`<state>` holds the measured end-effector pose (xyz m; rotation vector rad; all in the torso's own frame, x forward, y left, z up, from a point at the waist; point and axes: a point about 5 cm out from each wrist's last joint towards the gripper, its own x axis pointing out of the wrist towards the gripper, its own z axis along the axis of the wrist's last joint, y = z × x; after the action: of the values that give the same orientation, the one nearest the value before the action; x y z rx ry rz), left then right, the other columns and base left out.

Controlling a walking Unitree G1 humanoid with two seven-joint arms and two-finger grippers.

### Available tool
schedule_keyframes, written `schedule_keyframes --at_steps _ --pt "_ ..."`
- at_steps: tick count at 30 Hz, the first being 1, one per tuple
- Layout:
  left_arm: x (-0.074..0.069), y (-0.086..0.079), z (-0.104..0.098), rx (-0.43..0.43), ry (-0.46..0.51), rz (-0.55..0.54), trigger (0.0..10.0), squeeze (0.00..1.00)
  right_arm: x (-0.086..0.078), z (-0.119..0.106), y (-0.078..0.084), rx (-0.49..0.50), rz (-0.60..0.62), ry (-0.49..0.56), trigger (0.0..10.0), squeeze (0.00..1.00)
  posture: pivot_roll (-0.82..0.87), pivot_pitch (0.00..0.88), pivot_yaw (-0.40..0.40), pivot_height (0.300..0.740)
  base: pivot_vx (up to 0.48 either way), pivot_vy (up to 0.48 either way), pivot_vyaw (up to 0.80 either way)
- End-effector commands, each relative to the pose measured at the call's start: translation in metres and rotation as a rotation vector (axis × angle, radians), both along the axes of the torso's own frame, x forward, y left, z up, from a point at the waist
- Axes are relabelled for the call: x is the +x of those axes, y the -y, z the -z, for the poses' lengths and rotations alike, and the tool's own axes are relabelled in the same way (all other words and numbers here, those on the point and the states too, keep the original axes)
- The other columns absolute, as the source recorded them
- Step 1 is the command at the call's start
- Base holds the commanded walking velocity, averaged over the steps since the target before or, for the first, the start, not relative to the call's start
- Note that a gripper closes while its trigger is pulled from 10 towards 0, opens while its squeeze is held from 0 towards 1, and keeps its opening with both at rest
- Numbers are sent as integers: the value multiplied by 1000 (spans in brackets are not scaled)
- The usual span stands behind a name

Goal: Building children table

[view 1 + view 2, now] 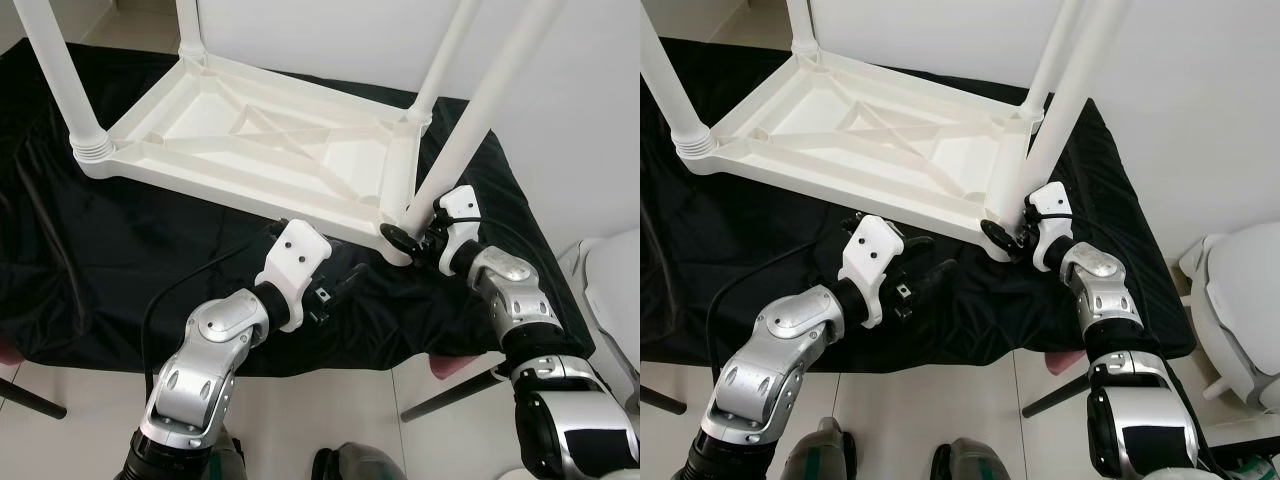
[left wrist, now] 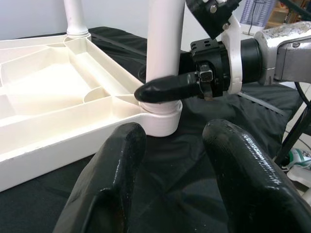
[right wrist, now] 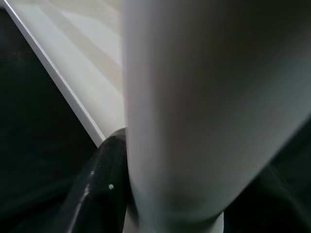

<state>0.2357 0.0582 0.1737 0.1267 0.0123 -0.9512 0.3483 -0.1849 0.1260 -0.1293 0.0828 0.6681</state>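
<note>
Lying upside down on a counter draped in black cloth, the white plastic children's table fills the middle of the scene from about ten to three o'clock, its ribbed underside up and four tube legs rising from the corner sockets. It looks light and rigid, a hollow moulding with a smooth, somewhat slippery skin, so I judge it could skate on the cloth if pushed sideways. The near right leg, at about three o'clock, is the one being worked. Its round tube offers little bite high up; low down, just above the socket collar, seems the firmest hold. The right gripper is clamped around that leg right there. The left gripper hovers at five o'clock over the cloth, fingers spread, empty, aimed at the same socket.
</note>
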Motion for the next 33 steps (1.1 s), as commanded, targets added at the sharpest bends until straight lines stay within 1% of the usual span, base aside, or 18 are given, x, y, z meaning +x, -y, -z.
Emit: schedule_keyframes --at_steps 1,6,11,12,14,19,21,22,23,25,28,29,30,31,33 --pt "3 -1 -3 -7 17 -81 10000 0 -3 15 -3 -20 -40 -65 0 0 38 25 -118 740 0 0 0" --pt "2 -1 -3 -7 18 -81 10000 0 -4 18 -2 13 -36 -85 0 0 41 30 -119 740 0 0 0" --pt "2 0 -3 -8 16 -78 10000 0 -4 17 -2 25 -26 -74 0 0 41 30 -119 740 0 0 0" --pt "2 0 -3 -9 16 -76 10000 0 -2 16 -3 39 -1 -67 10000 0 36 33 -114 740 0 0 0" --pt "3 0 -3 -8 17 -74 10000 0 0 13 -5 60 54 -47 10000 0 36 33 -114 740 0 0 0" --pt "3 0 -3 -10 16 -74 10000 0 2 10 -10 72 112 -19 10000 0 36 33 -114 740 0 0 0" --pt "3 0 -3 -11 15 -73 10000 0 3 10 -15 61 194 -12 10000 0 34 33 -118 740 0 0 0" --pt "2 0 -3 -11 14 -73 10000 0 3 11 -17 56 221 -18 10000 0 34 33 -118 740 0 0 0" --pt "2 0 -3 -11 14 -73 10000 0 3 11 -17 56 221 -18 10000 0 34 33 -118 740 0 0 0" --pt "2 0 -2 -10 13 -73 10000 0 2 12 -19 81 289 -28 10000 0 33 33 -117 740 0 0 0" --pt "2 0 -2 -10 13 -73 10000 0 2 12 -19 81 289 -28 10000 0 33 33 -117 740 0 0 0" --pt "2 0 -2 -10 12 -72 10000 0 1 12 -21 95 323 -23 10000 0 30 32 -115 740 0 0 0" --pt "1 1 -1 -10 9 -68 10000 0 -2 12 -24 116 409 -15 10000 0 22 32 -110 740 0 0 0" --pt "1 1 -1 -10 9 -68 10000 0 -2 12 -24 116 409 -15 10000 0 22 32 -110 740 0 0 0" --pt "1 1 0 -8 5 -62 10000 0 -7 12 -27 127 538 10 10000 0 17 30 -104 740 0 0 0"
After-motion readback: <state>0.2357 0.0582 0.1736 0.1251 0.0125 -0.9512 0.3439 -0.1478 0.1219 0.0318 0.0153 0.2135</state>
